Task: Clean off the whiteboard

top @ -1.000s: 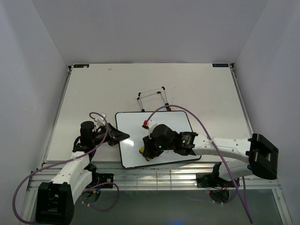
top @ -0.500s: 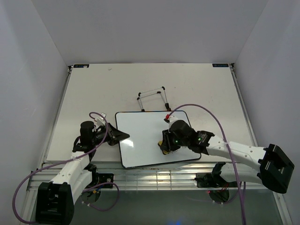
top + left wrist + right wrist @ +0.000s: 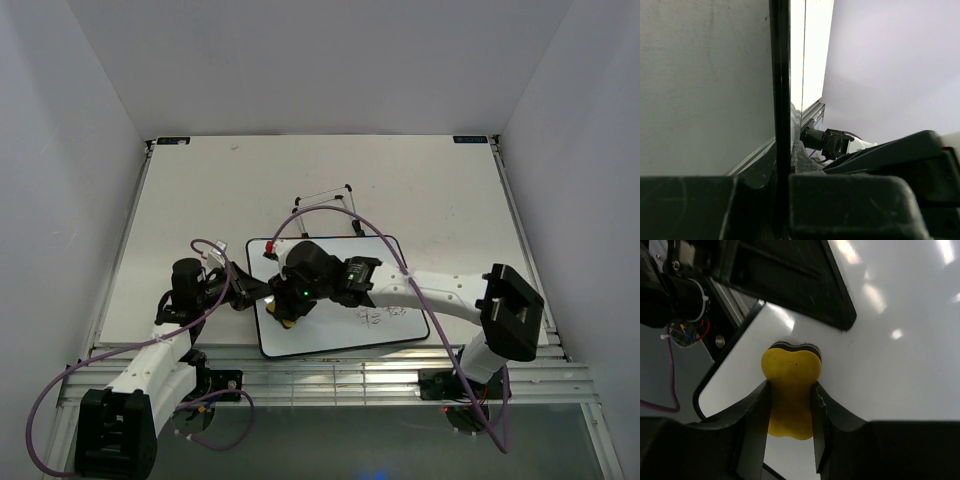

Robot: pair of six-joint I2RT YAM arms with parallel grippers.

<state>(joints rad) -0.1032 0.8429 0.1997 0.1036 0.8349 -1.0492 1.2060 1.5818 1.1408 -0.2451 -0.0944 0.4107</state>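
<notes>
The whiteboard (image 3: 385, 262) is propped up at a tilt near the table's front edge, with faint scribbles (image 3: 385, 316) at its near right. My right gripper (image 3: 287, 314) is shut on the yellow eraser (image 3: 284, 321) and presses it on the board's near left part. In the right wrist view the eraser (image 3: 790, 385) sits between my fingers (image 3: 755, 425) on the glossy board (image 3: 890, 365), close to its rounded corner. My left gripper (image 3: 256, 292) is shut on the board's left edge. In the left wrist view the black rim (image 3: 780, 100) runs edge-on between the jaws.
A thin wire easel stand (image 3: 325, 205) lies just behind the board. The aluminium frame rail (image 3: 330, 375) runs along the table's front edge. My left gripper's black finger (image 3: 790, 285) lies on the board just beyond the eraser.
My right gripper has swept the eraser from the board's right-middle across to its near left. The scribbles at the near right are now uncovered. The left arm has not moved.
</notes>
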